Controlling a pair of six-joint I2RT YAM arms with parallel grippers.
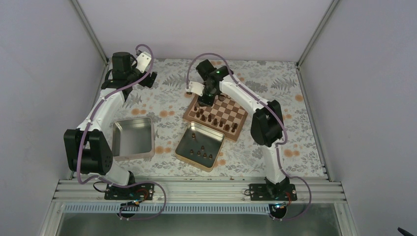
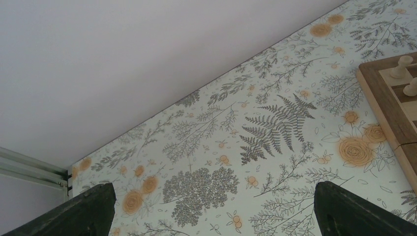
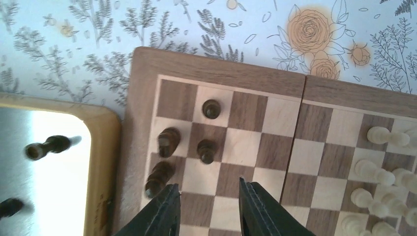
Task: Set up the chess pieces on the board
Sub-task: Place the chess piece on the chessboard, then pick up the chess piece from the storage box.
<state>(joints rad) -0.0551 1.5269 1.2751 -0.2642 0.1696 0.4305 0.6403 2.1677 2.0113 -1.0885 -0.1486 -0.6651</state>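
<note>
The board [image 1: 231, 114] lies mid-table with several dark chess pieces [image 1: 216, 121] along its near-left side. More dark pieces [image 1: 200, 152] lie in a metal tin [image 1: 216, 136] in front of it. My right gripper [image 1: 206, 101] hovers over the board's far-left corner, open and empty. In the right wrist view, my right gripper [image 3: 209, 189] has its jaws apart above bare squares, just near of dark pieces [image 3: 206, 151] that stand by the board's [image 3: 216, 69] corner. Pale pieces [image 3: 381, 135] stand at the right. My left gripper [image 1: 147, 78] is open and empty at the back left, and in the left wrist view it [image 2: 216, 211] is above the cloth.
An empty metal tin [image 1: 133, 138] sits near left by the left arm. The tin with pieces shows at the left of the right wrist view [image 3: 103, 147]. The board's corner [image 2: 388, 108] with pale pieces [image 2: 401, 66] shows in the left wrist view. Walls close in the back and sides.
</note>
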